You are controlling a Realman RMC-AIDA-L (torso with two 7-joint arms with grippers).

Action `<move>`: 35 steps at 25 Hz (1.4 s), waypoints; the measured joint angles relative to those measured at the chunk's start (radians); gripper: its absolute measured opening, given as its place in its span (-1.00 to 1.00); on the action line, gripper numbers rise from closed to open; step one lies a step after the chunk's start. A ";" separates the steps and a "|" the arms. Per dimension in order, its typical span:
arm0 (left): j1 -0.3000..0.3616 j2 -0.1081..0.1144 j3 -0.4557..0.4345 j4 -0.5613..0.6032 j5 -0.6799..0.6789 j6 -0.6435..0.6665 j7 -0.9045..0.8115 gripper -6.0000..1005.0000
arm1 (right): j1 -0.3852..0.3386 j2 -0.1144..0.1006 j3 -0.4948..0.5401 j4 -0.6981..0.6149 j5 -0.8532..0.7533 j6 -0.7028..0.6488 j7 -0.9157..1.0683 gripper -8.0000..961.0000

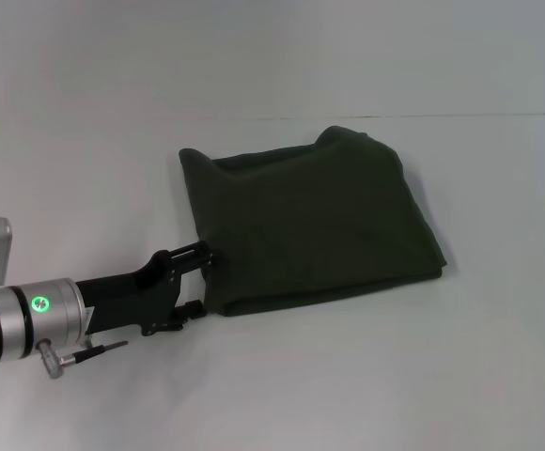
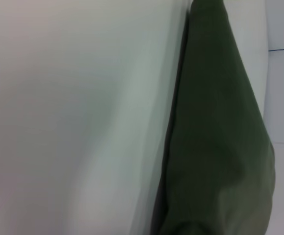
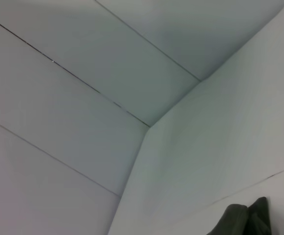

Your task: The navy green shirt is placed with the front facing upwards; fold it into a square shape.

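A: Head view first, quick: we've got the navy green shirt (image 1: 315,221) lying on the white table (image 1: 423,376), already folded into a rough square, slightly skewed, no print showing on top. Layered edges show along its near side.

B: Agreed. We see the left gripper (image 1: 203,279) coming in from the left at the shirt's near-left corner. Jaws?

A: Apart, we'd say. One black finger sits at the shirt's left edge, the other lower down by the corner, with a gap between. Fingertips look right at the fabric edge; whether they touch it, we can't tell.

B: Fine. Left wrist view: we only get the shirt (image 2: 215,147) as a dark green slab against the white table (image 2: 73,122), blurred. No fingers visible there.

A: Right gripper: we don't see it in any view. Right wrist view gives us white wall panels (image 3: 83,98) and a small bit of the dark green shirt (image 3: 245,220) at the frame's edge.

B: So nothing on its jaws.
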 joint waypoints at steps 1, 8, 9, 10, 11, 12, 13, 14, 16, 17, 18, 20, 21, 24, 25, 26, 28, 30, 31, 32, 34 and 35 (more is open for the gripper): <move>-0.001 0.000 0.003 -0.004 0.000 -0.006 0.000 0.86 | 0.000 0.000 0.004 0.000 0.000 -0.002 0.001 -0.13; -0.005 -0.001 0.030 -0.012 0.001 -0.021 0.002 0.86 | -0.005 -0.001 0.026 0.004 0.001 -0.008 0.004 -0.13; -0.005 -0.001 0.030 -0.012 0.001 -0.021 0.002 0.79 | -0.006 -0.001 0.028 0.008 0.002 -0.009 0.004 -0.13; -0.006 -0.001 0.032 -0.012 0.001 -0.024 0.002 0.73 | -0.006 -0.002 0.029 0.011 0.003 -0.010 0.003 -0.13; -0.007 -0.001 0.035 -0.013 0.002 -0.028 0.001 0.66 | -0.007 -0.003 0.030 0.015 0.003 -0.011 0.002 -0.13; -0.008 -0.001 0.038 -0.014 0.002 -0.031 0.001 0.60 | -0.007 -0.004 0.031 0.019 0.004 -0.011 0.002 -0.13; -0.008 -0.001 0.041 -0.014 0.002 -0.033 0.000 0.53 | -0.008 -0.005 0.031 0.022 0.006 -0.011 0.001 -0.13; -0.009 -0.001 0.049 -0.014 0.003 -0.036 -0.001 0.48 | -0.008 -0.006 0.032 0.027 0.011 -0.011 0.001 -0.13; -0.012 -0.001 0.064 -0.014 0.003 -0.042 -0.004 0.38 | -0.009 -0.007 0.032 0.028 0.013 -0.011 0.001 -0.13; -0.013 -0.001 0.071 -0.014 0.003 -0.045 -0.005 0.33 | -0.010 -0.007 0.032 0.029 0.014 -0.011 0.001 -0.13; -0.014 -0.001 0.074 -0.014 0.003 -0.047 -0.006 0.28 | -0.010 -0.007 0.032 0.029 0.014 -0.012 0.001 -0.13; -0.015 -0.002 0.078 -0.014 0.003 -0.048 -0.006 0.18 | -0.011 -0.007 0.032 0.029 0.015 -0.012 0.000 -0.13; -0.015 -0.002 0.081 -0.014 0.003 -0.048 -0.006 0.13 | -0.011 -0.007 0.032 0.029 0.015 -0.012 0.000 -0.13; -0.015 -0.002 0.088 -0.014 0.003 -0.048 -0.005 -0.11 | -0.010 -0.007 0.032 0.029 0.015 -0.012 0.000 -0.13; -0.016 -0.002 0.089 -0.014 0.003 -0.048 -0.004 -0.21 | -0.010 -0.007 0.032 0.029 0.015 -0.012 0.000 -0.13; -0.016 -0.002 0.089 -0.014 0.003 -0.048 -0.002 -0.30 | -0.009 -0.007 0.032 0.029 0.015 -0.012 0.001 -0.13; -0.016 -0.002 0.089 -0.014 0.003 -0.047 0.003 -0.48 | -0.009 -0.007 0.032 0.029 0.015 -0.012 0.004 -0.13; -0.013 -0.002 0.089 -0.013 0.004 -0.044 0.011 -0.64 | -0.009 -0.007 0.035 0.029 0.015 -0.012 0.006 -0.13; -0.010 -0.002 0.089 -0.012 0.004 -0.040 0.018 -0.72 | -0.009 -0.007 0.037 0.030 0.015 -0.012 0.007 -0.13; -0.008 -0.002 0.089 -0.012 0.004 -0.037 0.025 -0.80 | -0.010 -0.007 0.040 0.033 0.015 -0.012 0.007 -0.13; 0.006 -0.002 0.088 -0.008 0.004 -0.018 0.050 -0.84 | -0.010 -0.007 0.043 0.041 0.015 -0.013 0.007 -0.13; 0.016 -0.002 0.088 -0.005 0.004 -0.007 0.059 -0.86 | -0.009 -0.007 0.043 0.046 0.015 -0.013 0.007 -0.13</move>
